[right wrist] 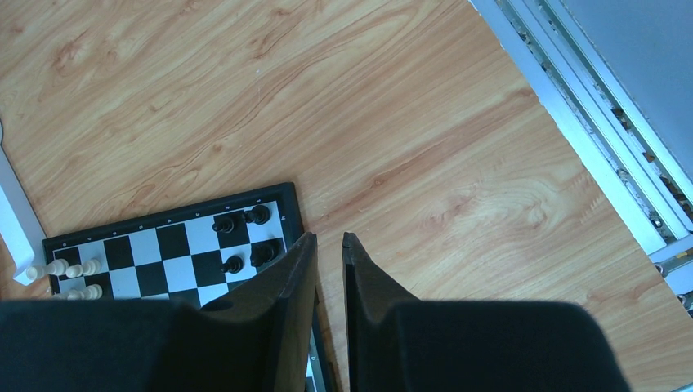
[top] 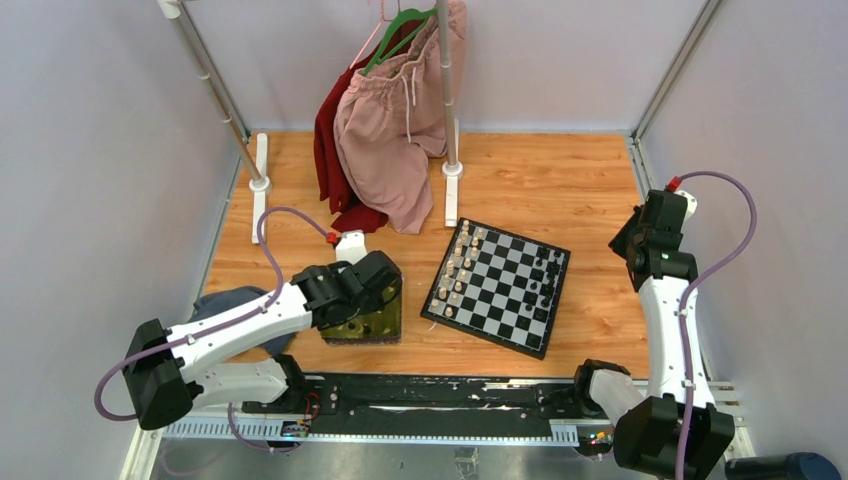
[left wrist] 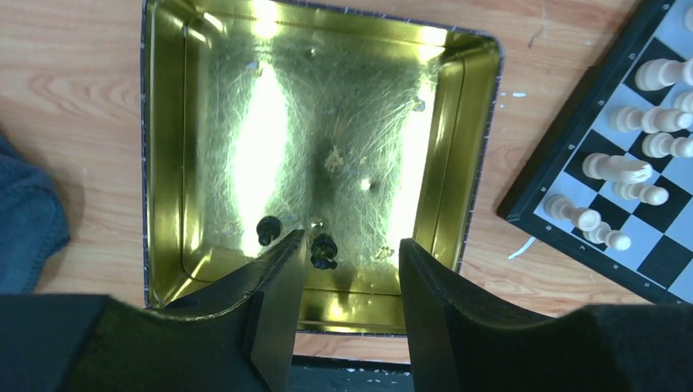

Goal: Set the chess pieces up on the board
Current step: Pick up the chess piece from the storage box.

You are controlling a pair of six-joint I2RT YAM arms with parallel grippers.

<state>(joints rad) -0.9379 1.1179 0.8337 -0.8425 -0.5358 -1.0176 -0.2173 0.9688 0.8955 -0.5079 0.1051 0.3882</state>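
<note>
Two black chess pieces stand in the shiny yellow-green tray, near its front wall. My left gripper hangs open over that tray; one piece is just off its left fingertip and the other stands below, between the jaws. The board lies to the right of the tray, with several black pieces along its right side and cream-white pieces along its left. My right gripper hovers to the right of the board. Its jaws are empty, with only a narrow gap between them.
A clothes rack with pink and red garments stands at the back, its white feet on the wooden floor. A blue cloth lies left of the tray. A metal rail runs along the right side.
</note>
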